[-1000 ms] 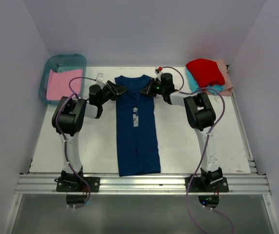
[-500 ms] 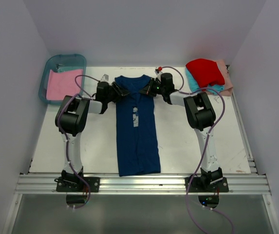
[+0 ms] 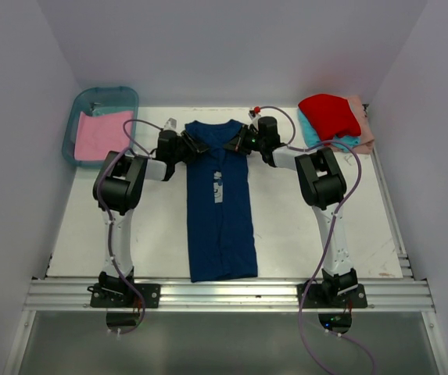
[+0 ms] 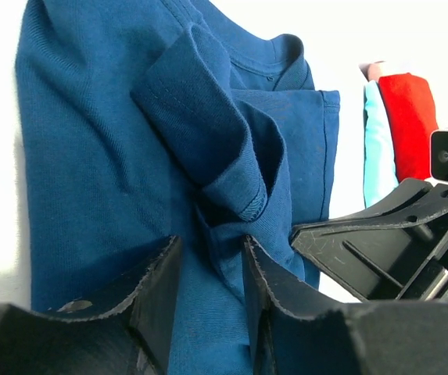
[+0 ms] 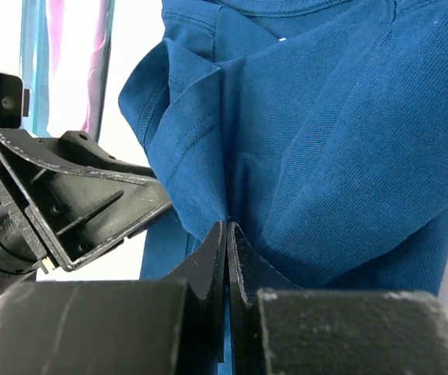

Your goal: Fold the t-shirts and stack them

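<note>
The navy blue t-shirt (image 3: 220, 211) lies lengthwise down the middle of the table, sides folded in, print strip showing. My right gripper (image 3: 235, 144) is at its right shoulder, shut on a pinched ridge of the navy cloth (image 5: 286, 141), fingertips (image 5: 226, 226) together. My left gripper (image 3: 195, 146) is over the left shoulder, jaws apart astride a bunched sleeve fold (image 4: 208, 133), its tips (image 4: 212, 242) resting on the cloth. The two grippers face each other closely across the collar. A pink t-shirt (image 3: 98, 133) lies in the bin. Red (image 3: 329, 113), teal (image 3: 311, 134) and peach (image 3: 362, 125) t-shirts are piled at back right.
The teal translucent bin (image 3: 106, 94) stands at the back left corner. White walls enclose the table on three sides. An aluminium rail (image 3: 224, 293) with both arm bases runs along the near edge. Bare white table (image 3: 302, 234) shows on both sides of the navy shirt.
My left gripper has come down onto the shirt's left shoulder. The right gripper has stayed shut in place on the cloth.
</note>
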Tool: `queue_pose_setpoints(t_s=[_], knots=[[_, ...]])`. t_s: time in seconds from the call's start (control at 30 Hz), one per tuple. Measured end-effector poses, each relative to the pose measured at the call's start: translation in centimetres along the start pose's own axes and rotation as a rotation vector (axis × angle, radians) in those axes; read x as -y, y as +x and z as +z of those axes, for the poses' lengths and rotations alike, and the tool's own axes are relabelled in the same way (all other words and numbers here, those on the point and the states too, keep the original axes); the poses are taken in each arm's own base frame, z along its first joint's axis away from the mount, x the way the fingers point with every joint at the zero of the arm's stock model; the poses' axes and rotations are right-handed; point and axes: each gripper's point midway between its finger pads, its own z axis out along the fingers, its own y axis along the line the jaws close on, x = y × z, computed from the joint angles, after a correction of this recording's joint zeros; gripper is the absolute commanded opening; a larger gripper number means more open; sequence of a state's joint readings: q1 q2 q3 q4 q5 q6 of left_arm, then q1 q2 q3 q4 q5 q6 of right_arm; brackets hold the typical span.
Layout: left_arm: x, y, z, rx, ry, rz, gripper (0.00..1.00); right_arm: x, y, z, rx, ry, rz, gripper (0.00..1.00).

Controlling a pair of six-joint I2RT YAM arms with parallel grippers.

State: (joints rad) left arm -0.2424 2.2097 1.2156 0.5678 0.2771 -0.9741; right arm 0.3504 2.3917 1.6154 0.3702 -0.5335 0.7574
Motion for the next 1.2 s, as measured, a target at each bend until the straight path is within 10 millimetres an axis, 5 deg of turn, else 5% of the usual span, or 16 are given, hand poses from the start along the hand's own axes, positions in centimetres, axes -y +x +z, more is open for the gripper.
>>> queue_pose_setpoints(t_s=[0.37, 0.67, 0.83, 1.0, 1.07, 1.1, 1.2], knots=[[-0.1, 0.4, 0.2, -0.009, 0.012, -0.010, 0.04, 0.0, 0.0, 0.0, 0.000, -0.001, -0.001, 0.00], [0.7, 0.5, 0.0, -0.015, 0.062, -0.006, 0.00, 0.0, -0.1, 0.0, 0.001, -0.001, -0.001, 0.00], [0.4, 1.6, -1.9, -0.039, 0.038, -0.027, 0.00, -0.1, -0.1, 0.0, 0.000, -0.004, -0.001, 0.00], [3.0, 0.8, -4.8, -0.024, 0.065, -0.024, 0.00, -0.1, -0.1, -0.1, -0.003, -0.009, -0.001, 0.00], [4.3, 0.3, -5.7, -0.011, 0.087, -0.016, 0.00, -0.3, 0.0, -0.1, -0.009, -0.017, -0.001, 0.14], [4.8, 0.1, -6.1, -0.008, 0.093, -0.013, 0.00, -0.5, 0.2, -0.1, -0.016, -0.025, -0.001, 0.33], [5.6, -0.2, -6.8, -0.004, 0.101, -0.010, 0.00, -0.5, 0.4, 0.0, -0.019, -0.024, -0.003, 0.64]])
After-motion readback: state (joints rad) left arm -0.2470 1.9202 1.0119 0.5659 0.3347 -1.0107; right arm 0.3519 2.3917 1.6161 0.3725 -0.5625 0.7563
